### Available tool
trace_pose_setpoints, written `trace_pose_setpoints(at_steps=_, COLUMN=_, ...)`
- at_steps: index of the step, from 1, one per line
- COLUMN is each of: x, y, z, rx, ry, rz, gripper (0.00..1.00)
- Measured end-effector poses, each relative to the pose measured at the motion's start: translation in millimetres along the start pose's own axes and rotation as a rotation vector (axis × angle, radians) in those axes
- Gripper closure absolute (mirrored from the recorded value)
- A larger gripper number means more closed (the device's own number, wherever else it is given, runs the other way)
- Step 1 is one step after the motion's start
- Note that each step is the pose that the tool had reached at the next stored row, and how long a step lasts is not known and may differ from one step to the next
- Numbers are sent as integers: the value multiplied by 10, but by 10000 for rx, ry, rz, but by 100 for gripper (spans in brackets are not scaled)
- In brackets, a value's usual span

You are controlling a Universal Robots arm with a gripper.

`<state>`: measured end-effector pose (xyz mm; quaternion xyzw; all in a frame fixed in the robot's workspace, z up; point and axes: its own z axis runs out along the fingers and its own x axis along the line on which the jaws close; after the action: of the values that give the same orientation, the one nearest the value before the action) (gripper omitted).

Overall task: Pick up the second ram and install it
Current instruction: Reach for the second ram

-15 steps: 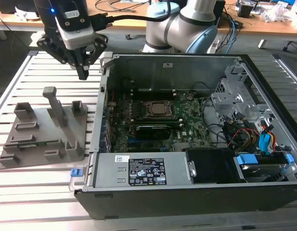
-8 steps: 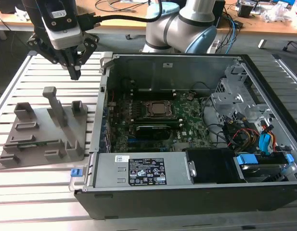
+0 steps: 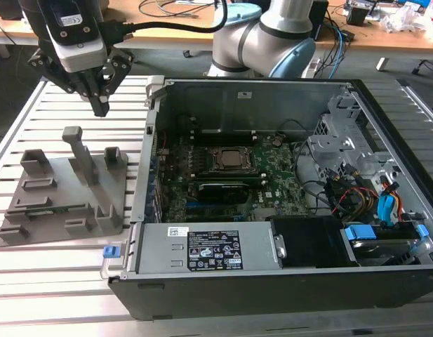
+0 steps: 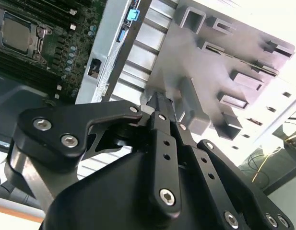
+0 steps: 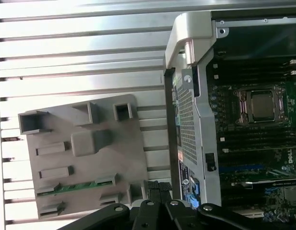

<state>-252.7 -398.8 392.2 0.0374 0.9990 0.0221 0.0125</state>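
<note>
While the gripper hangs by the grey tray, fingers together and empty, pickup seems unstarted; grasping the second ram needs them opened and aligned.

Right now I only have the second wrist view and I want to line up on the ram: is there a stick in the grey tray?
Observer: Yes. In the first wrist view the second ram, a thin green stick, lies in a slot of the grey holder tray.
Operator: Where does the arm sit relative to the case?
Observer: In the exterior view the gripper hangs over the slatted table, by the tray's far edge in that view. It is to the exterior view's left of the open case, not over it.
</note>
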Motion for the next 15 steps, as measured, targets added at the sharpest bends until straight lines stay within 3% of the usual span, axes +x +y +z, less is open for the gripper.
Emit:
trace_pose_setpoints(at_steps=3, x=52, y=-4, z=0, rx=-1, ry=-1, rz=0, gripper=89)
trace_pose_setpoints(at_steps=7, x=231, y=-17, z=-4, rx=0, ry=0, rz=1, gripper=89)
trace_pose_setpoints(at_steps=13, x=440, y=-33, z=-5, rx=0, ry=0, rz=0, gripper=89)
trace_pose_setpoints(at_steps=15, x=476, y=-36, z=-5, rx=0, ry=0, rz=1, gripper=89)
